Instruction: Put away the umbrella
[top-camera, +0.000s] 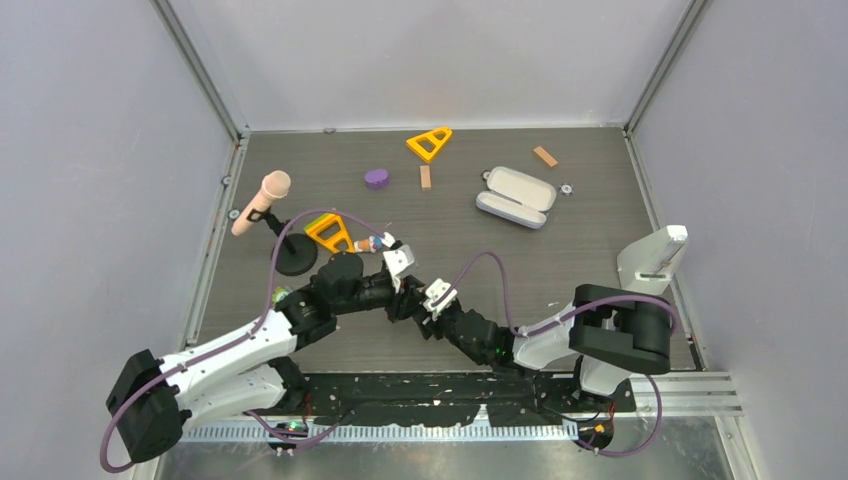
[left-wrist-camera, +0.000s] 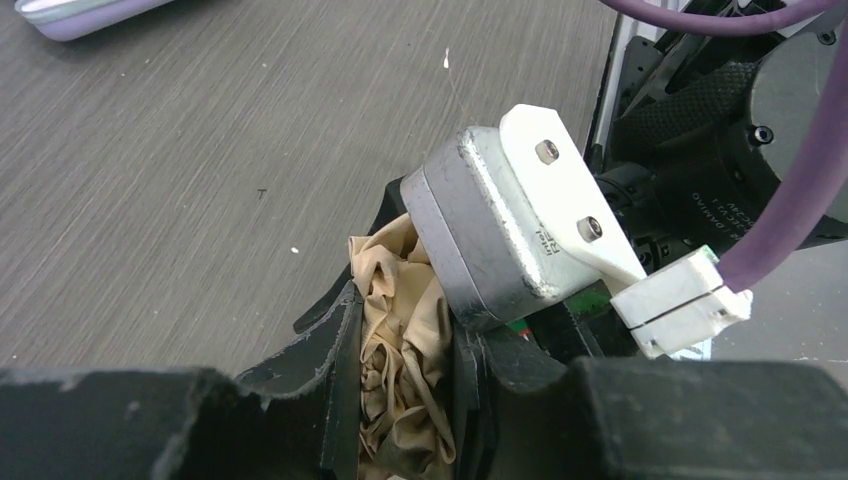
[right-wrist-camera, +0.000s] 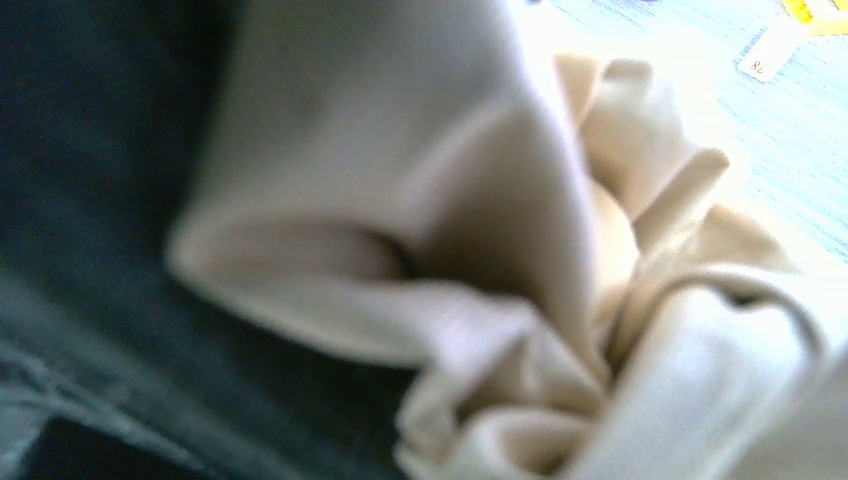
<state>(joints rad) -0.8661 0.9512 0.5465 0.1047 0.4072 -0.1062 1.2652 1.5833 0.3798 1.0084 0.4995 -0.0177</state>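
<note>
Both arms meet mid table (top-camera: 560, 270); mic stand (top-camera: 295, 258) crowds the left, open room on the right. My left gripper (left-wrist-camera: 400, 315) pinches the bunched umbrella (left-wrist-camera: 385, 270); right gripper (top-camera: 420, 307) is right at the fabric, can't tell its grip.

Dark wood-grain table (top-camera: 455, 228), and it's a scattered spread. At the far edge sits a yellow triangle (top-camera: 429, 143), with a purple oval piece (top-camera: 376, 178) and a small wooden block (top-camera: 425, 177) just in front. A second wooden block (top-camera: 545, 156) lies far right, near an open lavender-grey case (top-camera: 510, 210). On the left a microphone stand's round black base (top-camera: 295, 258) rests just beside an orange triangle (top-camera: 321, 228).
</note>
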